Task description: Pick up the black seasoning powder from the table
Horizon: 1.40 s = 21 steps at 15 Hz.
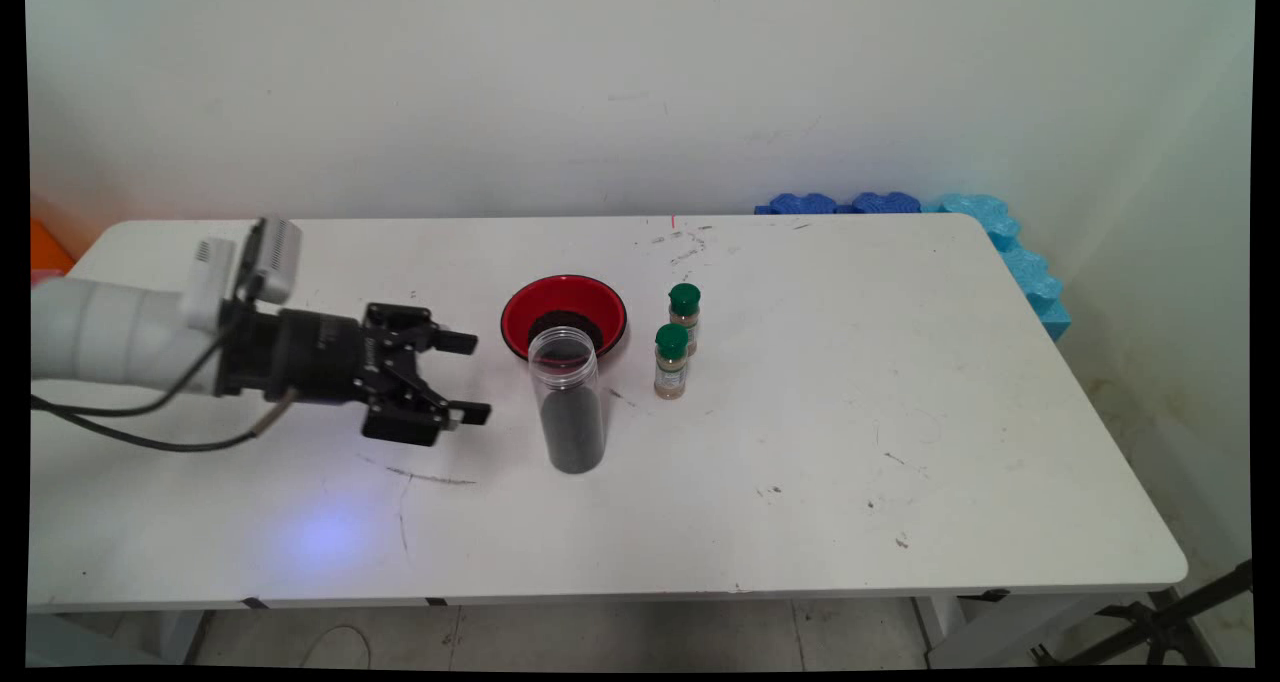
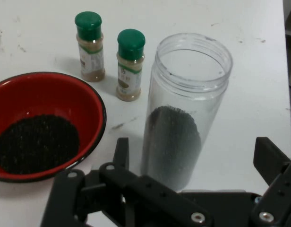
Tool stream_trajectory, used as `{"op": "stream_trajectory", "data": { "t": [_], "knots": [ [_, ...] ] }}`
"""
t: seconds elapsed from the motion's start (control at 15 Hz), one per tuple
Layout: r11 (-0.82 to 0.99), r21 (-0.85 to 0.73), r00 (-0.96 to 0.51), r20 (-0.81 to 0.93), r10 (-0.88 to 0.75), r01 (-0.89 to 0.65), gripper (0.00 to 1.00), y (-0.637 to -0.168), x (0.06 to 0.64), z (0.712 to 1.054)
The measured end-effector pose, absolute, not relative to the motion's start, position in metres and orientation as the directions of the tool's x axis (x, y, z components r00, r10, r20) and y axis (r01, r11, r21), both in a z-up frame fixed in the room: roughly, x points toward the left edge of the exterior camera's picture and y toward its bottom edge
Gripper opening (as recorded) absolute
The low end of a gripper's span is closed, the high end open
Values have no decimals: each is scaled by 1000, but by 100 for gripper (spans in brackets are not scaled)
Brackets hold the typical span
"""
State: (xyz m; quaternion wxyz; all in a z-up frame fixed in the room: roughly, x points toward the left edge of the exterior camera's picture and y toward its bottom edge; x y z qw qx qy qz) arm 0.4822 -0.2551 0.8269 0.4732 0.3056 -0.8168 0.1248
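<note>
My black gripper (image 1: 478, 378) (image 2: 195, 158) is open and points to the right, just left of a clear plastic jar (image 1: 570, 400) (image 2: 183, 118). The jar stands upright without a lid and is about half full of dark grains. Nothing is between the fingers, and a small gap separates them from the jar. Behind the jar sits a red bowl (image 1: 563, 305) (image 2: 65, 101) with a heap of the same dark grains in its bottom. Two small spice bottles with green caps (image 1: 671, 360) (image 1: 684, 314) (image 2: 130, 64) (image 2: 89, 45) stand just right of the bowl.
Blue foam pieces (image 1: 900, 204) lie along the table's far right edge against the wall. An orange thing (image 1: 45, 247) shows at the far left behind the table. Black cables (image 1: 140, 427) hang from the arm over the table's left part.
</note>
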Motion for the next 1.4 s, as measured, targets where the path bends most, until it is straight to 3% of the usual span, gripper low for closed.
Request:
{"op": "stream_trajectory", "data": {
  "t": [0.53, 1.4],
  "knots": [
    [784, 97, -341, 863, -373, -613, 100, -272, 450, 793],
    [804, 86, -335, 879, -339, -588, 100, -291, 426, 771]
  ]
}}
